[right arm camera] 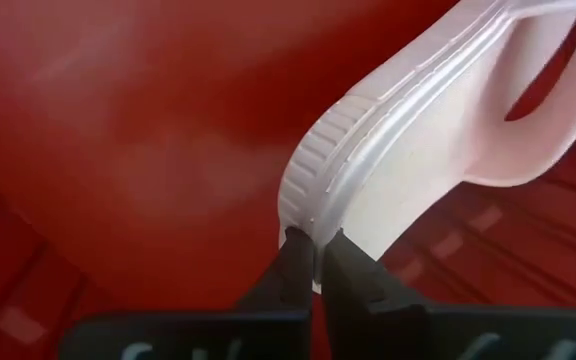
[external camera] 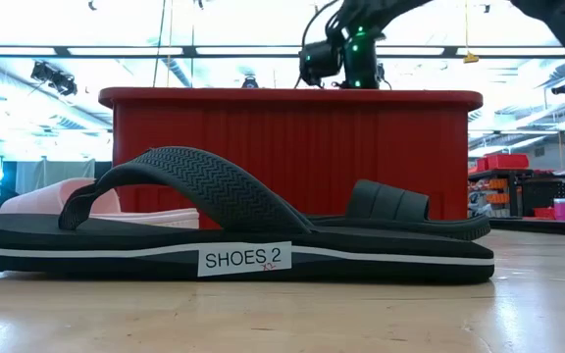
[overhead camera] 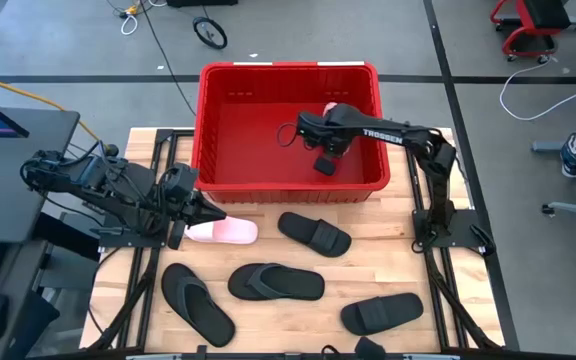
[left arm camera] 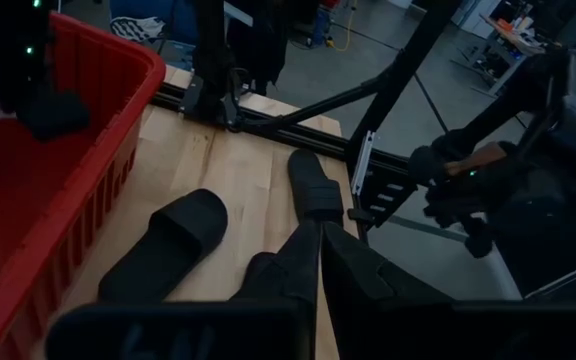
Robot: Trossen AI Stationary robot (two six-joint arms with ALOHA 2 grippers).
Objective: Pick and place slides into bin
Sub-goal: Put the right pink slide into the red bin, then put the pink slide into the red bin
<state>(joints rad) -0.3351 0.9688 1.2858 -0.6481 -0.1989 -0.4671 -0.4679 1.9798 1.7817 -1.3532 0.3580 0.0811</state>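
The red bin [overhead camera: 288,175] stands at the table's far middle. My right gripper [overhead camera: 318,128] reaches into it and is shut on a pale pink slide [right arm camera: 438,130], of which a small part shows in the high view [overhead camera: 333,108]. The second pink slide [overhead camera: 223,232] lies sole-down on the table in front of the bin. My left gripper [overhead camera: 206,212] is shut high above its left end; I cannot see it touching. Two black slides [overhead camera: 315,234] [overhead camera: 381,313] and two black flip-flops [overhead camera: 276,283] [overhead camera: 196,303] lie flat on the table. My right gripper pinches the rim of the pink slide's sole [right arm camera: 313,232], at one rounded end, between its two fingers. The slide reaches away from the fingertips, strap end farthest, and is held over the bin's red inside, lifted off the table.
The nearest flip-flop [external camera: 224,235] fills the low view, with the pink slide [external camera: 57,201] and a black slide [external camera: 390,206] behind it and the bin wall [external camera: 292,147] beyond. Dark arm frames [overhead camera: 438,230] run along both table sides. Bare wood shows at the right front.
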